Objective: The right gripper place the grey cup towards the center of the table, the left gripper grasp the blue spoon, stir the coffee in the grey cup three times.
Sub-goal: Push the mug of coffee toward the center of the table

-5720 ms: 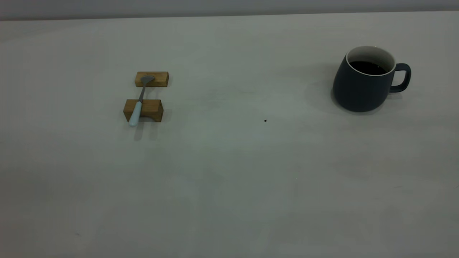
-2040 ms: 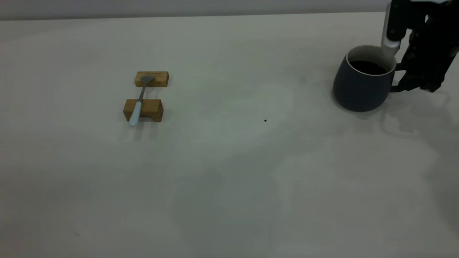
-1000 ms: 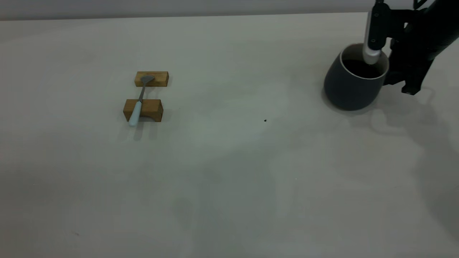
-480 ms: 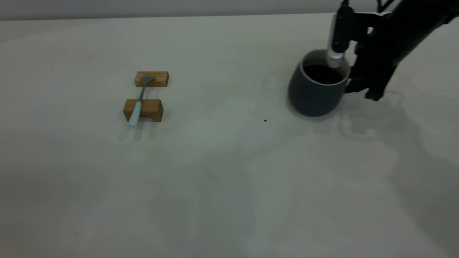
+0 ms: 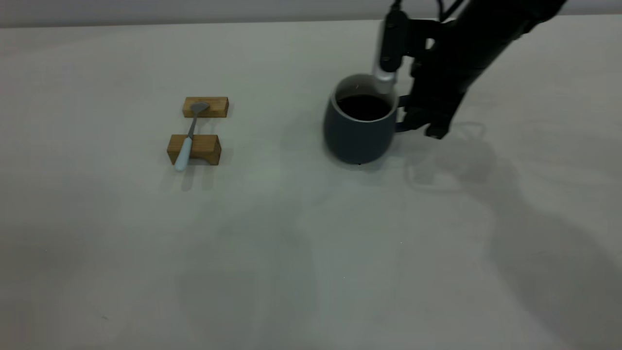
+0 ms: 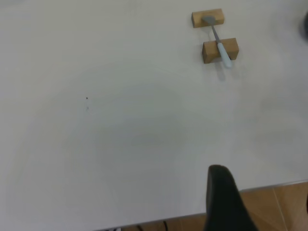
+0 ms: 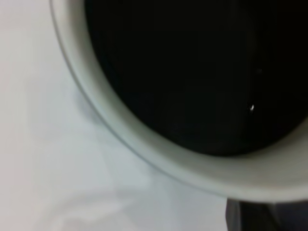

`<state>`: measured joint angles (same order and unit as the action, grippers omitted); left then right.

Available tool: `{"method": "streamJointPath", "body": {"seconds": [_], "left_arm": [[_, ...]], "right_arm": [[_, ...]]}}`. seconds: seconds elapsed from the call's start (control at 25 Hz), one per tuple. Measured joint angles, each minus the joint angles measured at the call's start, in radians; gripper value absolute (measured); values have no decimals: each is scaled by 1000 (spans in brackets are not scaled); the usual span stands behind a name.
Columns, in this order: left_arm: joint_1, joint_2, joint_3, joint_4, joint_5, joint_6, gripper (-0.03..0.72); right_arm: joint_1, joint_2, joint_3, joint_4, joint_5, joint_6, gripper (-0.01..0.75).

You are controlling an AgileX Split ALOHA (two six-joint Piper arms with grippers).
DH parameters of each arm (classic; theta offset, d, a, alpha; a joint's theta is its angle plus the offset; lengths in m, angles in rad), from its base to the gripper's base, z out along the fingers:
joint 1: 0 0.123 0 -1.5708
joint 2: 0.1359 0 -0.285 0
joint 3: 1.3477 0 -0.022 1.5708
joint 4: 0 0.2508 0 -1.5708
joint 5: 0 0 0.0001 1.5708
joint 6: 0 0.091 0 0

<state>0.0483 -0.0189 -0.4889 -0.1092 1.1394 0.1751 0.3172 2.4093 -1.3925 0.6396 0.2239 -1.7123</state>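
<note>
The grey cup (image 5: 360, 125), filled with coffee (image 5: 363, 107), is held by its handle in the clamped right gripper (image 5: 417, 122) near the desk's (image 5: 311, 243) centre, while the blue spoon (image 5: 188, 138) is left across two wooden blocks (image 5: 194, 148), well apart.

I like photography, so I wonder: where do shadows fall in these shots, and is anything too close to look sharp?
Exterior view: soft shadows spread over the table, darkest beside the right gripper. Right wrist view: the grey cup fills the frame, its rim blurred.
</note>
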Motion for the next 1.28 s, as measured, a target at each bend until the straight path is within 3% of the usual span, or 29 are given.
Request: {"method": "streamJointPath", "body": {"seconds": [0.32,0.76,1.28], "left_arm": [[0,0,0,0,0,0,478],[0,0,0,0,0,0,478],[0,0,0,0,0,0,478]], "right_arm": [[64,51,-84,59,26,0,196],[59,53,-86,85,38,2,195],[58,53,-87,97,37,2,244]]}}
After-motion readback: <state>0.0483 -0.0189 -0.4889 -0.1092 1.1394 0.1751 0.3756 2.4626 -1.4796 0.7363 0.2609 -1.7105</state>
